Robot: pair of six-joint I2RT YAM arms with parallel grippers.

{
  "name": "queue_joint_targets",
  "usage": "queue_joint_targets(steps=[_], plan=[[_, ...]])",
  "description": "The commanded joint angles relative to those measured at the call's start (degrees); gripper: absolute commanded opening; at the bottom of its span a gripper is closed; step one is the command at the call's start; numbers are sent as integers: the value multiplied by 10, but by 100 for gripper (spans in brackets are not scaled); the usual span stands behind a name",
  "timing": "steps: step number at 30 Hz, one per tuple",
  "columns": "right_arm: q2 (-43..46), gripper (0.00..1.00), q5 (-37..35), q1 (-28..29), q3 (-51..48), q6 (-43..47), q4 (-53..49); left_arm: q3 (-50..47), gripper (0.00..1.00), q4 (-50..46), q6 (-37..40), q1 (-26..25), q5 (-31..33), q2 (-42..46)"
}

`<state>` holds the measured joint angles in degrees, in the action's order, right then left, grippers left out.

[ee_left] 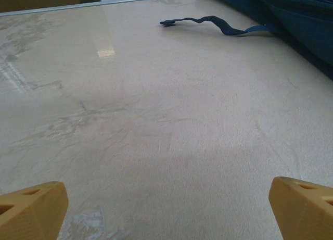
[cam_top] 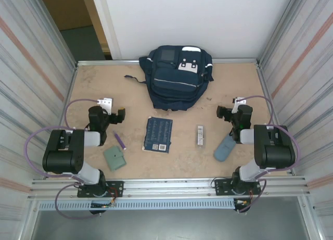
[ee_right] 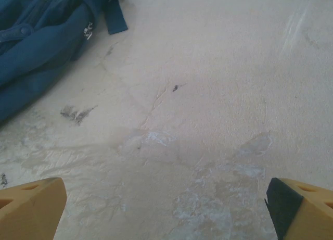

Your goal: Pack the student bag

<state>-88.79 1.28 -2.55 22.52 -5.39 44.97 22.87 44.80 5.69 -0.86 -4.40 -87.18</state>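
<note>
The navy student bag (cam_top: 177, 77) lies at the back middle of the table, its white patches on top and a thin strap trailing to its left. In the left wrist view its edge (ee_left: 302, 21) and that strap (ee_left: 213, 24) are at the top right. In the right wrist view the bag (ee_right: 41, 47) fills the top left corner. My left gripper (cam_top: 115, 115) hovers at the left, open, with bare table between its yellow fingertips (ee_left: 31, 211). My right gripper (cam_top: 225, 113) sits at the right, also open over bare table (ee_right: 166, 198).
A dark-blue book (cam_top: 158, 134) lies in the middle. A purple pen (cam_top: 120, 141) and a green square pad (cam_top: 114, 158) lie near the left arm. A small white-grey box (cam_top: 200, 135) and a grey-blue pouch (cam_top: 225, 149) lie near the right arm. Metal walls enclose both sides.
</note>
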Motion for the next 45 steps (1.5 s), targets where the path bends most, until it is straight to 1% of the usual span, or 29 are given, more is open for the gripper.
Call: queue_joint_targets(steps=[1, 6, 18, 20, 32, 34, 35, 36, 37, 38, 39, 41, 42, 44, 45], plan=[[4, 99, -8, -1, 10, 5, 7, 9, 99, 2, -8, 0, 6, 5], [4, 99, -8, 0, 10, 5, 7, 9, 99, 2, -13, 7, -7, 5], [4, 99, -7, -1, 11, 5, 7, 9, 99, 2, -17, 9, -8, 4], [4, 99, -7, -1, 10, 4, 7, 9, 99, 2, -18, 15, -20, 5], [5, 99, -5, -2, 9, 4, 7, 7, 99, 4, -17, 15, -20, 7], [10, 99, -16, -4, 16, -2, -8, 21, 99, -20, -12, 15, -31, 16], [13, 99, -21, -4, 19, -5, -14, 36, 99, -70, -6, 13, -44, 40], [17, 99, -29, -4, 22, -8, -20, 55, 98, -141, -2, 4, -34, 75], [27, 99, -51, -1, 35, -15, -50, 72, 99, -190, -1, -14, 1, 105], [39, 99, -89, 1, 65, -27, -117, 83, 99, -215, -14, -39, 49, 136], [49, 99, -112, -3, 114, -54, -218, 89, 99, -226, -23, -59, 70, 164], [39, 99, -123, -30, 215, -144, -406, 101, 99, -251, -34, -86, 68, 203], [30, 99, -104, -44, 247, -180, -454, 111, 99, -271, -44, -96, 73, 216], [24, 99, -25, -72, 270, -221, -479, 140, 99, -333, -66, -112, 84, 241], [28, 99, -25, -75, 272, -240, -483, 150, 99, -354, -75, -114, 83, 250]])
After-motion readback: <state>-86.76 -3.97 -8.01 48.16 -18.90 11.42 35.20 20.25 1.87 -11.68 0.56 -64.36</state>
